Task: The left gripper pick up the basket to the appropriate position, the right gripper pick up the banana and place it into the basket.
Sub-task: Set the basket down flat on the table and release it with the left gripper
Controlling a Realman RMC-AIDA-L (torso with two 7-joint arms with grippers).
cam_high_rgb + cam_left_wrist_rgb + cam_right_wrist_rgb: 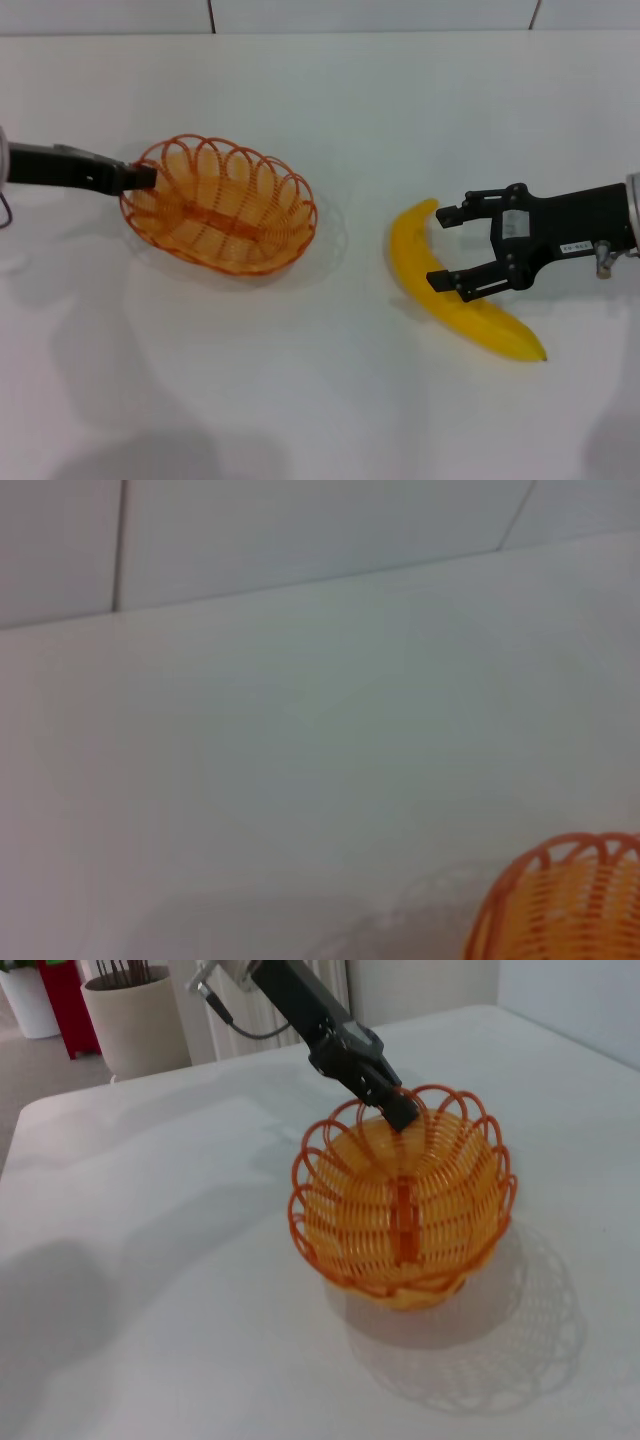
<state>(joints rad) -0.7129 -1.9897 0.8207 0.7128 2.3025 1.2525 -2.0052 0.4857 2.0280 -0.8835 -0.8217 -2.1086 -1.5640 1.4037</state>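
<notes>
Spread wide, the right gripper (452, 248) is hovering over the banana (452, 292) toward the desk's right edge; it should be lowering squarely over the fruit's middle before pinching. Its forearm is reaching in level from that edge. Leftward, the left gripper (140, 176) is clenching the basket (222, 205) rim.

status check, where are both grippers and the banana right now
Left gripper shut on basket rim. Right gripper open, fingers hovering over the banana, which lies on the table. Basket empty, path between clear.
</notes>
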